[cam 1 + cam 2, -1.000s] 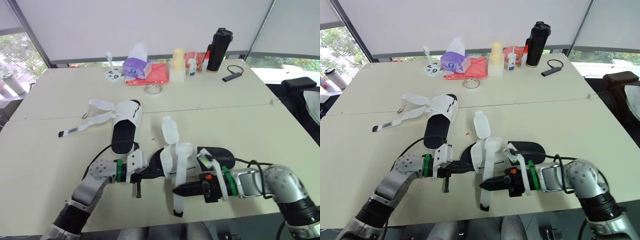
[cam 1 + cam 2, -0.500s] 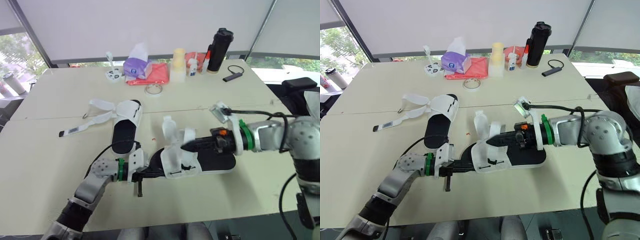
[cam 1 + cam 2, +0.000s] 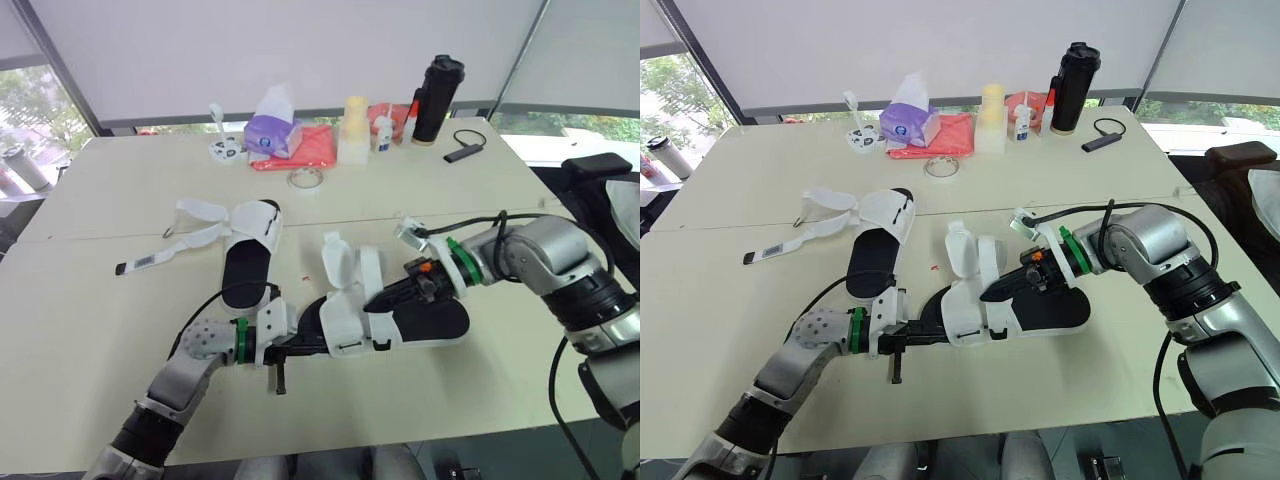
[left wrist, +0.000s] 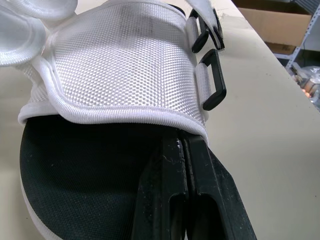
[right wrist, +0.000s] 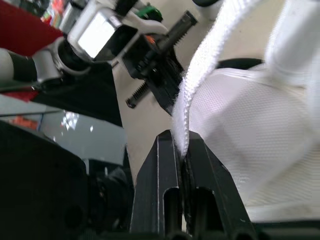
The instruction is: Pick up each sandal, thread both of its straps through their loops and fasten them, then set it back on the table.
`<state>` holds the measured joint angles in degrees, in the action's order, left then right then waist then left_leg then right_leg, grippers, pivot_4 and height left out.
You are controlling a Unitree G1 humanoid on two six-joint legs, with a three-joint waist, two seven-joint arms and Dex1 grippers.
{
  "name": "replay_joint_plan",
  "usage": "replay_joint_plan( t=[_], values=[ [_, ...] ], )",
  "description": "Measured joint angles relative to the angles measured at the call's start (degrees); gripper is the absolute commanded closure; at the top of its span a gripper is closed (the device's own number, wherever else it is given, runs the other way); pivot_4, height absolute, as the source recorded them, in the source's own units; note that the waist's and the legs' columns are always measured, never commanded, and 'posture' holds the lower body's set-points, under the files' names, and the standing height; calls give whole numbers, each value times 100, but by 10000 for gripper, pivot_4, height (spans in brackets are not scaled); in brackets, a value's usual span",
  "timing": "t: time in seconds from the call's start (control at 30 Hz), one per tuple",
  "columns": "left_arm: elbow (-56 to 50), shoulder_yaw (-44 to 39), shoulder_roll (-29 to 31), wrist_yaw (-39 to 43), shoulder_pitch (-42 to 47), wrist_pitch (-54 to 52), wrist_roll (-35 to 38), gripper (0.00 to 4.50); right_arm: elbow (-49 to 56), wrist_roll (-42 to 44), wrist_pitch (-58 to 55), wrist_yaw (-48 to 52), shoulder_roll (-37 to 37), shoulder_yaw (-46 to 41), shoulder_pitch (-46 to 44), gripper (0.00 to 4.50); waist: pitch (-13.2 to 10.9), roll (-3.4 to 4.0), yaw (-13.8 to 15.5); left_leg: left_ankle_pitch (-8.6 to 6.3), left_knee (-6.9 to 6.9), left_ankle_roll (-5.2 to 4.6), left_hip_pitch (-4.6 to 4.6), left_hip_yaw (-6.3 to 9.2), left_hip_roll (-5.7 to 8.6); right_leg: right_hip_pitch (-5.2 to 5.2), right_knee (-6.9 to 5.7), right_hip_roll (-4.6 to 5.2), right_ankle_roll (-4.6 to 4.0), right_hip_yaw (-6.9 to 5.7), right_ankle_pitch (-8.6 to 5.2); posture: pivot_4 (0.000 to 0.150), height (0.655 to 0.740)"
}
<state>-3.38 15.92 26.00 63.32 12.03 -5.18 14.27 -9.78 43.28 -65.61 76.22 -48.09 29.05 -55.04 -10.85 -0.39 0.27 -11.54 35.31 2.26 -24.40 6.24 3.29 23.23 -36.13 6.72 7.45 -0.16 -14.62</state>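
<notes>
White mesh and black rubber: the near sandal (image 3: 420, 325) is lying at the front of the table (image 3: 100, 330) while the robot is working on it with both arms. The left gripper (image 3: 315, 343) is clamping its two fingers together on the toe end of the sole, just under the mesh upper. The right gripper (image 3: 378, 299) is pinching one white strap (image 3: 370, 268) shut between its fingers and holding it upright over the shoe. The black loops (image 4: 212, 80) on the sandal's side are showing empty, so by this evidence neither strap is threaded or fastened yet. The far sandal (image 3: 250, 255) is resting untouched near the table's seam, its straps splayed open toward the robot's left. The job appears to be in its early stage, with both shoes left to finish. The pale table is also carrying a tissue box (image 3: 273, 133), a red cloth (image 3: 318, 148), a tape roll (image 3: 307, 179) and a black bottle (image 3: 438, 98) along its far edge, beneath drawn window blinds (image 3: 300, 50).
</notes>
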Motion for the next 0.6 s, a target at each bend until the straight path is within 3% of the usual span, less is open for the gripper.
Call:
replay_joint_plan(
  t=[0.33,0.6],
  values=[
    [-88,7,1,-120,-79,-5,-1,45000,-1673,-1267,362,1287,654,440,-900,44513,0,1,-12,0,-2,2,0,2,2,4,-5,-1,1,0,1,1500,7400],
    [-120,9,13,-149,-103,-3,-2,45000,-1984,-1615,473,1548,860,526,-1016,44513,0,1,-11,0,-4,3,0,3,3,7,-7,-1,2,0,2,1500,7400]
  ],
)
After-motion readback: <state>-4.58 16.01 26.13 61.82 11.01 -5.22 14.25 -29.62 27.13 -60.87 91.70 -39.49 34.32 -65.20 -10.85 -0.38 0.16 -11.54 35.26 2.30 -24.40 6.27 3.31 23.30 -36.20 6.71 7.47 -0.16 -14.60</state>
